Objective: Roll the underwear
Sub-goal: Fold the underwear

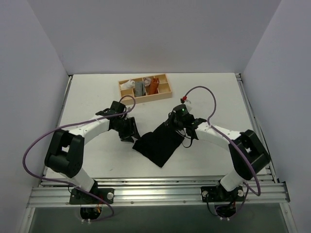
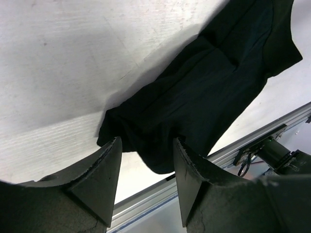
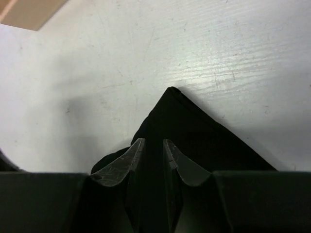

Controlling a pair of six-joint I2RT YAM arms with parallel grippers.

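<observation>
The underwear (image 1: 159,144), a plain black cloth, lies flat on the white table as a diamond shape. My left gripper (image 1: 129,134) is open at its left corner. In the left wrist view the cloth (image 2: 204,92) spreads ahead of the left gripper (image 2: 146,145), and its near edge lies between the spread fingers. My right gripper (image 1: 178,128) is at the cloth's top right corner. In the right wrist view the right gripper (image 3: 153,145) has its fingers close together on a fold of the underwear (image 3: 204,131).
A small wooden tray (image 1: 146,100) stands at the back of the table, holding a white roll (image 1: 129,85), a grey roll (image 1: 140,88) and an orange-brown roll (image 1: 153,86). Its corner shows in the right wrist view (image 3: 29,12). The metal rail (image 2: 252,141) runs along the table's near edge.
</observation>
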